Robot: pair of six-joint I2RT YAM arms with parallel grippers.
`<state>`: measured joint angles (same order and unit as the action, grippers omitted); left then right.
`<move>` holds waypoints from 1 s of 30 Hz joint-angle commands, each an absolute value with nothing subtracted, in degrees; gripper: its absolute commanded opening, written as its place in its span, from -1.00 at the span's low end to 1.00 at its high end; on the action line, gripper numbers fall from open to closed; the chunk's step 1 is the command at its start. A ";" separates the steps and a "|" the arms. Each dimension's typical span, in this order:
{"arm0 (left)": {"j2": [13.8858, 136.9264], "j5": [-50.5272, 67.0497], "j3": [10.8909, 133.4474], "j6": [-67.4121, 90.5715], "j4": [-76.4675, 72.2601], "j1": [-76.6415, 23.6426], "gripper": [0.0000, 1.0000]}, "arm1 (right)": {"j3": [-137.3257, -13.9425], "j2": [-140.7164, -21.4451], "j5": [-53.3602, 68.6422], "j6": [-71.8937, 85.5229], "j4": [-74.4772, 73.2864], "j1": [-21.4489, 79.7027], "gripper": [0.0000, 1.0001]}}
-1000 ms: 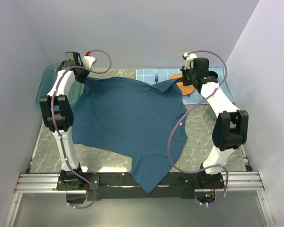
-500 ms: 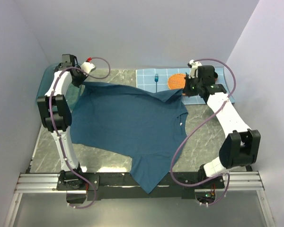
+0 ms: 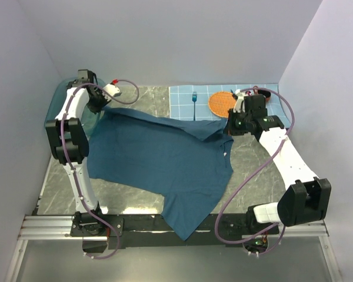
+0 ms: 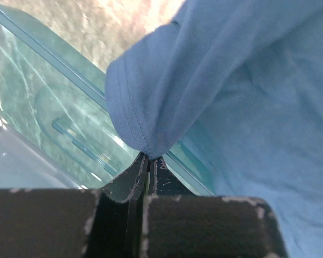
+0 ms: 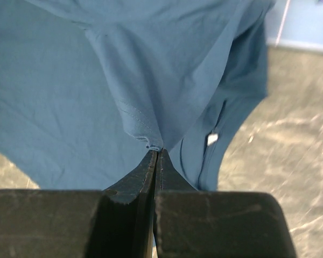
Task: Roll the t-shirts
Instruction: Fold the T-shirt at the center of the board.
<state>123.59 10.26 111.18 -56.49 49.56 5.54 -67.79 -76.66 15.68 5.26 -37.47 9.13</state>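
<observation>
A plain dark teal-blue cloth t-shirt [image 3: 165,155] lies spread over the middle of the grey marbled counter [image 3: 256,170]. Its nearest corner droops past the near edge onto the black rail between the two arm bases. The far edge is held up off the surface at two points.

At the far left, the left hand [image 4: 148,161] is clamped tight on a stitched hem of the shirt, and the cloth bunches into a rounded fold right above the fingertips. Beneath it sits the see-through teal plastic tub [image 4: 48,118], with the pinched fold hanging over the tub's rim (whether cloth touches plastic there I cannot tell).

At the far right, the right hand [image 5: 156,153] is likewise closed on a pinch of hemmed fabric, its two black fingers pressed together with only the cloth between them. Beyond that grip the shirt falls away in loose folds, and a small white label [image 5: 211,139] shows by a seam. Seen from above, the fabric runs in a ridge between the two hands.

Behind the right hand, a light blue gridded placemat [image 3: 179,97] lies along the far wall. On it rests a round orange plate [image 3: 220,103], with a small blue fork [image 3: 195,97] just to its left. The plate is near the shirt's raised corner.
</observation>
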 commanded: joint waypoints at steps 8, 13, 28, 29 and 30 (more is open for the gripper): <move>117.07 10.46 109.61 -60.73 57.83 5.27 -0.98 | -63.20 -71.99 18.72 10.10 -42.89 9.23 -1.00; 116.54 8.44 106.97 -60.91 57.92 3.69 -0.99 | -61.09 -71.81 19.86 10.90 -43.07 9.23 -1.00; 115.93 5.10 111.00 -56.88 58.45 3.78 -0.38 | -74.75 -78.56 27.52 6.77 -51.86 8.71 -0.14; 115.58 5.79 112.14 -56.17 58.80 3.78 -0.31 | -77.06 -81.71 26.38 6.33 -51.68 8.27 -0.12; 115.05 6.06 112.50 -55.47 58.89 3.69 -0.21 | -79.08 -83.39 26.02 5.46 -51.07 7.65 -0.12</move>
